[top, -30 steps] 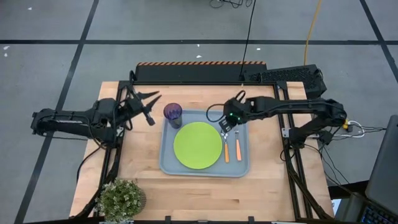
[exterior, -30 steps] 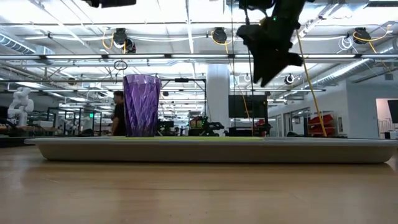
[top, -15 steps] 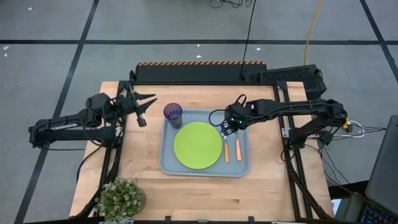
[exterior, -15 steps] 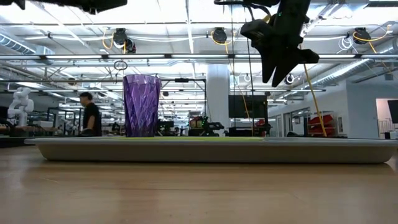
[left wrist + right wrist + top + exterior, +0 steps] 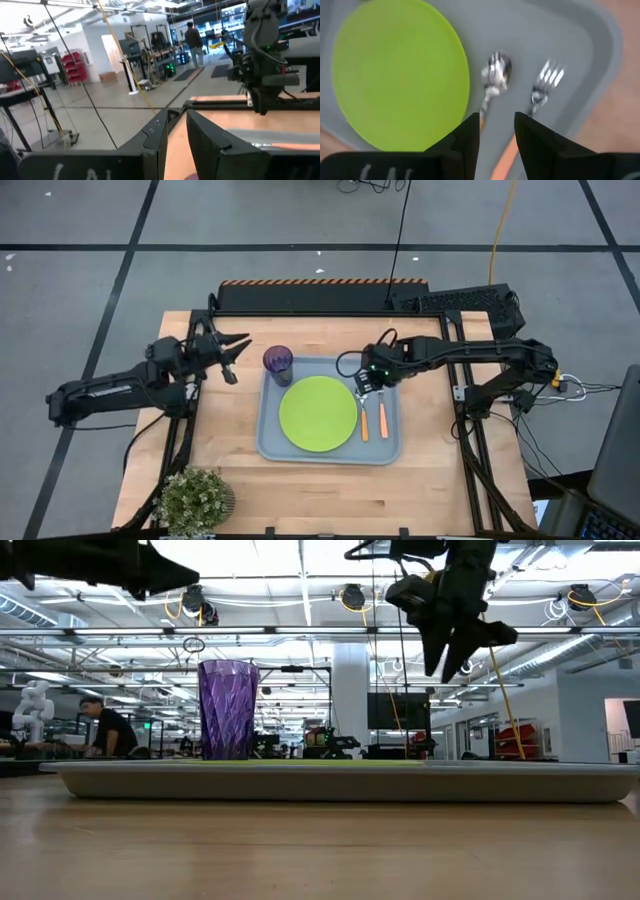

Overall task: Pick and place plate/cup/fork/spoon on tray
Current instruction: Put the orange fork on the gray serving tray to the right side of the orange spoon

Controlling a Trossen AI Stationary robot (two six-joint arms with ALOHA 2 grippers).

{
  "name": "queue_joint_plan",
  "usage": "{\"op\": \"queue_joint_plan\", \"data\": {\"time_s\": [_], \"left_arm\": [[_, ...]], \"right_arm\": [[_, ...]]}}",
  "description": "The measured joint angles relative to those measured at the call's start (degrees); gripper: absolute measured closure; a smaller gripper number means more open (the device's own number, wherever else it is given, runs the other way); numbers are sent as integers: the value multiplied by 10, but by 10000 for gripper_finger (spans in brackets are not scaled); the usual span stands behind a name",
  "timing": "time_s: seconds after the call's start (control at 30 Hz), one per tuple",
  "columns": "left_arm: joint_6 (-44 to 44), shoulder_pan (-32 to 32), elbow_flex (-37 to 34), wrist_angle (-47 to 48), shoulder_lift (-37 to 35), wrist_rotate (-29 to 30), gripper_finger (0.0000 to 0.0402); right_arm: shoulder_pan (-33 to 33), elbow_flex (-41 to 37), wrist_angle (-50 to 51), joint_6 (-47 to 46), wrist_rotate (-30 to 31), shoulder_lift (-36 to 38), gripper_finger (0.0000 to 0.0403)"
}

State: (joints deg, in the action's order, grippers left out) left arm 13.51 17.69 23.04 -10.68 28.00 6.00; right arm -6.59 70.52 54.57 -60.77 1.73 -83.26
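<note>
The grey-blue tray lies mid-table. On it rest the lime-green plate, the purple cup standing upright at its far left corner, and the spoon and the fork side by side to the plate's right. My right gripper hangs open and empty above the utensils' silver heads; its wrist view shows the spoon's bowl and the fork's tines beyond its fingers. My left gripper is open and empty, raised left of the cup.
A potted plant stands at the table's near left corner. Bare wood lies left of the tray and along the near edge. A person shows far off in the room to the left of the cup in the low view.
My left gripper has drawn back a little from the cup toward the table's left edge and now shows lower in the low view. My right gripper has stayed above the spoon and fork, shifting slightly. The tableware has not moved.
</note>
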Motion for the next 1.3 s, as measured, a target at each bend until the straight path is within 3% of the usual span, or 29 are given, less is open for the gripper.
{"op": "queue_joint_plan", "data": {"time_s": [0.4, 0.57, 0.8, 1.3], "left_arm": [[95, 0, -30, -185, 15, 0, 325], [114, 11, -30, -192, 20, 0, 325], [123, 49, -30, -197, 52, -1, 325], [78, 94, -29, -265, 122, -2, 325]], "right_arm": [[82, 0, 16, -60, -6, -33, 287], [119, 0, -11, -100, -25, -85, 287], [119, -1, -5, -147, -75, -152, 287], [149, -1, -3, -246, -47, -165, 287]]}}
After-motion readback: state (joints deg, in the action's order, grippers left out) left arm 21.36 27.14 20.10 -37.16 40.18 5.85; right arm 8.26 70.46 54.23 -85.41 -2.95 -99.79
